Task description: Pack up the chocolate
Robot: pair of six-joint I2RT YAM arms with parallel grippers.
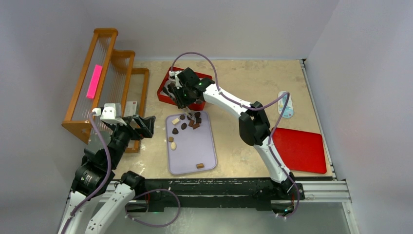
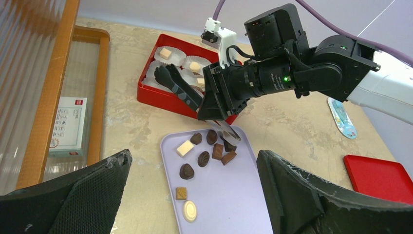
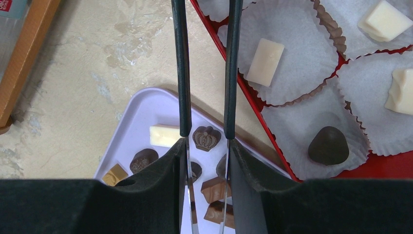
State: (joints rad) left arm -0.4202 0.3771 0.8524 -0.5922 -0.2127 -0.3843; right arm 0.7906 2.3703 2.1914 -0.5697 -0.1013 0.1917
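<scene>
- While the right tool (image 2: 216,105) is clamped on a pair of black tongs (image 2: 178,88), one finger pressing each arm of the tongs from outside, the tongs' black ends reach over the red box (image 2: 146,95).
- The left tool (image 1: 142,126) hangs with its fingers spread wide, at 9 o'clock from the tray (image 1: 195,151) and close to the wooden rack (image 1: 105,32).
- Most of the chocolate (image 2: 210,146) lies loose on the lavender tray, bunched at its 12 o'clock end. The pieces are dark, light brown and cream, and some touch one another.
- One light brown piece (image 1: 199,165) lies alone near the tray's 6 o'clock edge.
- The box sits on the tabletop (image 1: 243,73) at 12 o'clock from the tray. Its white paper cups (image 3: 302,53) hold more chocolate, one to a cup: several cream blocks and a single dark piece (image 3: 328,145).
</scene>
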